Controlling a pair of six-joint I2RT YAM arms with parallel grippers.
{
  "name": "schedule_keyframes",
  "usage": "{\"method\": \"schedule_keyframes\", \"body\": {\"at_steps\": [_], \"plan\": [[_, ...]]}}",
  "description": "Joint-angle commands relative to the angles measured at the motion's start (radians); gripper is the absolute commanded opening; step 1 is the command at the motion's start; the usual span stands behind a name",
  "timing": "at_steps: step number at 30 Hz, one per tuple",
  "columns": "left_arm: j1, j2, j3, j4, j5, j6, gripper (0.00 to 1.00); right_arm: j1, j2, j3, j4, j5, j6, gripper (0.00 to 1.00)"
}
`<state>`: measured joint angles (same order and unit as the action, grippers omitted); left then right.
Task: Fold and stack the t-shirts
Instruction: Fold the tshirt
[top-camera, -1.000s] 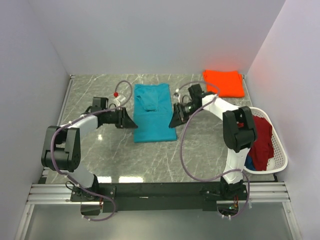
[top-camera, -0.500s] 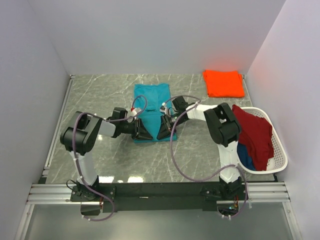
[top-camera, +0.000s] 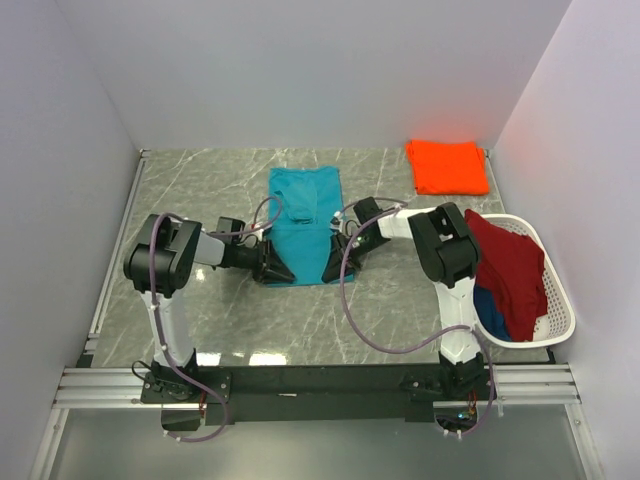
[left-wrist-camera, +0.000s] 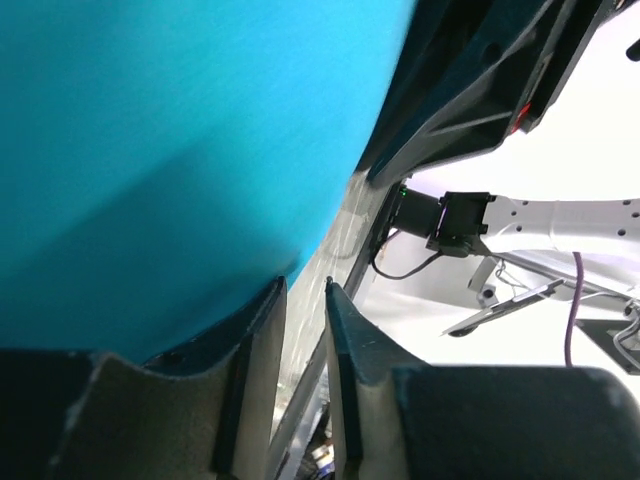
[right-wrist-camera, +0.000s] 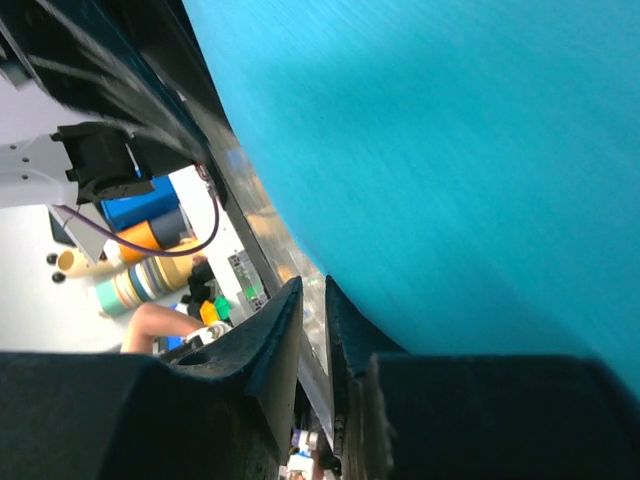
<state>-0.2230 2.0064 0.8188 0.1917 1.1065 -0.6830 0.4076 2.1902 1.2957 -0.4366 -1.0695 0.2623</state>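
Observation:
The teal t-shirt (top-camera: 303, 225) lies flat in the middle of the table, partly folded into a long strip. My left gripper (top-camera: 279, 270) lies low at its near left corner and my right gripper (top-camera: 333, 262) at its near right corner. In the left wrist view the teal cloth (left-wrist-camera: 150, 150) rests against the outer side of one finger; the left gripper (left-wrist-camera: 305, 285) has only a narrow slit between its jaws, with nothing in it. The right gripper (right-wrist-camera: 313, 282) stands the same way beside the cloth (right-wrist-camera: 450, 150). A folded orange t-shirt (top-camera: 447, 166) lies at the back right.
A white laundry basket (top-camera: 560, 300) stands at the right edge, holding a dark red shirt (top-camera: 510, 265) and a blue one (top-camera: 487, 303). Both arms' cables loop over the table near the teal shirt. Walls close in the left, back and right sides.
Both grippers came from the shirt's sides down to its near end, then spread outward to its near corners. The right arm's elbow swung away from the basket.

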Motion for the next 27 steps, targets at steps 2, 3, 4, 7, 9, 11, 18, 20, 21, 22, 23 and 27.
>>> {"method": "schedule_keyframes", "body": {"at_steps": [2, 3, 4, 7, 9, 11, 18, 20, 21, 22, 23, 27], "plan": [[0.051, -0.038, -0.006, -0.224, -0.085, 0.169, 0.32, -0.046, -0.036, -0.036, -0.096, 0.174, -0.072, 0.24], [0.057, -0.047, -0.010, -0.236, -0.088, 0.178, 0.32, -0.047, -0.047, -0.038, -0.103, 0.178, -0.080, 0.24], [0.062, -0.054, -0.012, -0.247, -0.095, 0.186, 0.32, -0.049, -0.052, -0.042, -0.111, 0.178, -0.089, 0.25], [0.080, -0.060, -0.017, -0.285, -0.111, 0.220, 0.32, -0.053, -0.081, -0.073, -0.122, 0.178, -0.103, 0.26], [0.103, -0.054, -0.018, -0.305, -0.119, 0.232, 0.31, -0.056, -0.105, -0.093, -0.129, 0.192, -0.115, 0.27], [0.117, -0.058, -0.020, -0.333, -0.131, 0.258, 0.31, -0.073, -0.115, -0.098, -0.155, 0.203, -0.141, 0.27], [0.142, -0.208, 0.017, -0.493, -0.120, 0.425, 0.33, -0.127, -0.202, -0.050, -0.309, 0.207, -0.254, 0.29], [0.146, -0.298, 0.035, -0.547, -0.123, 0.505, 0.35, -0.139, -0.269, -0.032, -0.369, 0.224, -0.303, 0.32], [0.151, -0.322, 0.043, -0.607, -0.131, 0.529, 0.37, -0.147, -0.289, -0.007, -0.384, 0.233, -0.311, 0.32], [0.154, -0.343, 0.063, -0.635, -0.134, 0.554, 0.38, -0.153, -0.305, 0.008, -0.421, 0.246, -0.331, 0.32], [0.157, -0.378, 0.077, -0.662, -0.135, 0.623, 0.38, -0.159, -0.329, 0.023, -0.438, 0.255, -0.346, 0.33], [0.162, -0.497, 0.102, -0.712, -0.197, 0.790, 0.43, -0.153, -0.395, 0.082, -0.479, 0.305, -0.434, 0.39]]}}
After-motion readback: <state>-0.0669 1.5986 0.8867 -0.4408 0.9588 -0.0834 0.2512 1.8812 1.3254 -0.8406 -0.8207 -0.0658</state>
